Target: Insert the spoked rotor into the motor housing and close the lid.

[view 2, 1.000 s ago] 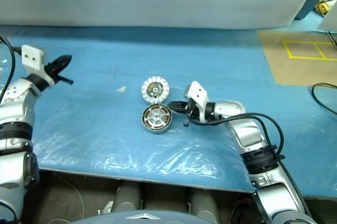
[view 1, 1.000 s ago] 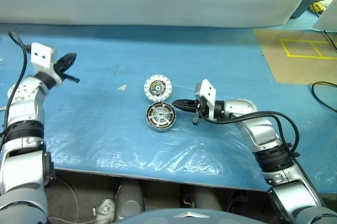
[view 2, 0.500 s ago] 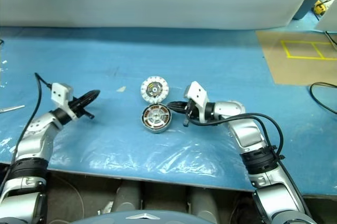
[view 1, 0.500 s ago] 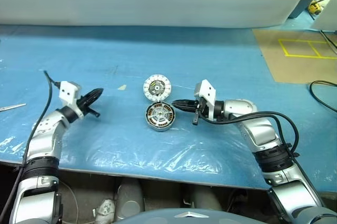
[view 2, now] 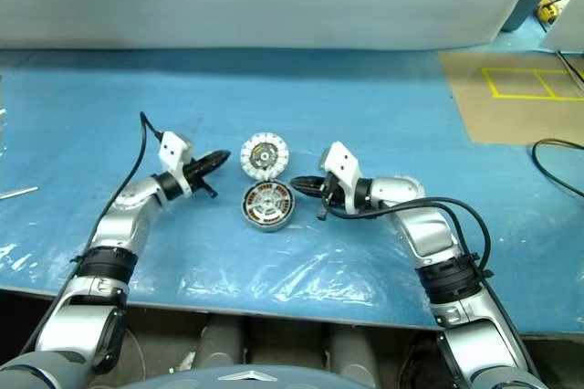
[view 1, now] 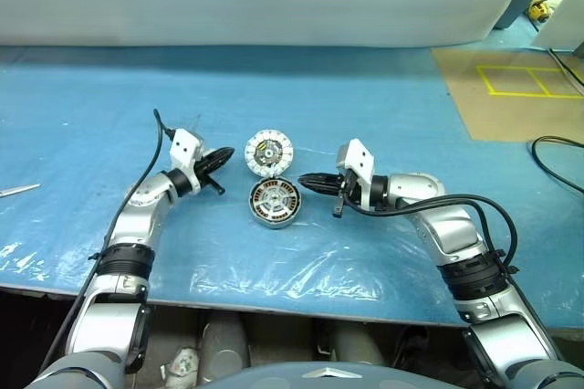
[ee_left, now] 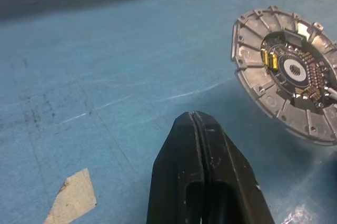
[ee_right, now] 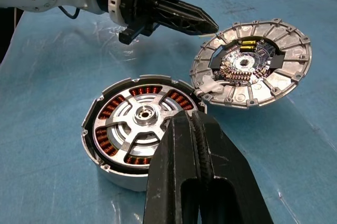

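Note:
The motor housing (view 1: 276,202) lies flat on the blue table, copper windings ringing a silver hub. The spoked rotor (ee_right: 142,116) sits inside it, its spokes over the windings. The lid (view 1: 268,152) lies just behind the housing with its segmented face up. It is tilted, and its near edge touches the housing's rim. My left gripper (view 1: 226,154) is shut and empty, level, with its tip just left of the lid (ee_left: 287,71). My right gripper (view 1: 305,180) is also shut and empty, pointing at the housing's right side from a short way off (ee_right: 192,121).
A tan scrap (ee_left: 71,200) lies on the blue cover near the left gripper. Clear crinkled plastic (view 1: 274,270) covers the table's front strip. A thin metal tool (view 1: 18,190) lies at the far left. A black cable (view 1: 552,156) loops at the right, by a brown board (view 1: 511,97).
My left arm has swung down and to the right, from the table's far left to just beside the lid. The right arm, the housing and the lid have stayed put.

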`<state>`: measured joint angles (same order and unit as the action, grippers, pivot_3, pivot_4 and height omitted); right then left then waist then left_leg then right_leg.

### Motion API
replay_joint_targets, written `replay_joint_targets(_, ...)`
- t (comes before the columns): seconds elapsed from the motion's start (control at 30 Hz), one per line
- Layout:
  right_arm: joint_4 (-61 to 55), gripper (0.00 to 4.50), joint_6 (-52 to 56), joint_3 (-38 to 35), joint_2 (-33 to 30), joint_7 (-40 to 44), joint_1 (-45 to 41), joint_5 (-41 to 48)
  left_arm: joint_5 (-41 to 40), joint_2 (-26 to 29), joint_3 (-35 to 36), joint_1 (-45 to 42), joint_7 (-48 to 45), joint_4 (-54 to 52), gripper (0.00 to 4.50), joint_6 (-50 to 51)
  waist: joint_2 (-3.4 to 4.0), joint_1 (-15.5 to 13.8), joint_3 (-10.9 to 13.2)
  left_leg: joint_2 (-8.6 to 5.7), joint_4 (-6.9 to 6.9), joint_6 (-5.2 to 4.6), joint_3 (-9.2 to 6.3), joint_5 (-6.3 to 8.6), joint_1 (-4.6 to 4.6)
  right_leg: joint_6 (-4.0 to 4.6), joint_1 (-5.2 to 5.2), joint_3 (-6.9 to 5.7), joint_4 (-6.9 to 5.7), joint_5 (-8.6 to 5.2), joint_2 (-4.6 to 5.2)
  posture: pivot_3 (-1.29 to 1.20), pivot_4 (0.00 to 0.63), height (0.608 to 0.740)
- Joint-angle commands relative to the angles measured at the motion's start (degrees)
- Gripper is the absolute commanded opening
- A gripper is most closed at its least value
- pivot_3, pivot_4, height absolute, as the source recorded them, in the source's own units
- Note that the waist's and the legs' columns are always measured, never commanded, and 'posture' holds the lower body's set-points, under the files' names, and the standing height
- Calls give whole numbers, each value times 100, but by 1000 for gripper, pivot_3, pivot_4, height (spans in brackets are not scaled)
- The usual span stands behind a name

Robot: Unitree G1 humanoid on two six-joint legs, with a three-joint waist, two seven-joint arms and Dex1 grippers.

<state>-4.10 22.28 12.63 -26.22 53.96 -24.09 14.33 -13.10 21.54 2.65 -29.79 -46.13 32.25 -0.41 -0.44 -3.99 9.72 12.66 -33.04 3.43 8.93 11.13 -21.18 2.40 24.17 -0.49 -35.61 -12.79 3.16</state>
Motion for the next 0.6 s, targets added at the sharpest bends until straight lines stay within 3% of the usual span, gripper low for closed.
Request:
replay_joint_targets(0.03, -252, 0, -39, -51, 31, -33, -48, 59, 227, -81, -172, -288, -74, 384, 28, -269, 0, -3, 0, -1, 0, 0, 0, 0, 0, 0, 0, 0, 0, 0, 1, 0, 150, 740)
replay_joint_targets(0.3, -449, 0, 74, -121, -24, -73, -38, 99, 463, -493, -308, -895, -213, 1632, 28, -866, 0, -10, 0, -4, 0, 0, -1, 0, -1, -8, 0, 0, 0, 5, 2, 0, 150, 740)
replay_joint_targets(0.6, -587, 0, 237, -197, -134, -103, -91, 133, -91, -1212, 178, -1423, -1011, 2680, 28, -977, 0, -52, 0, -18, 0, -1, -3, -1, 1, -11, -6, 0, 0, 7, 14, 0, 150, 740)
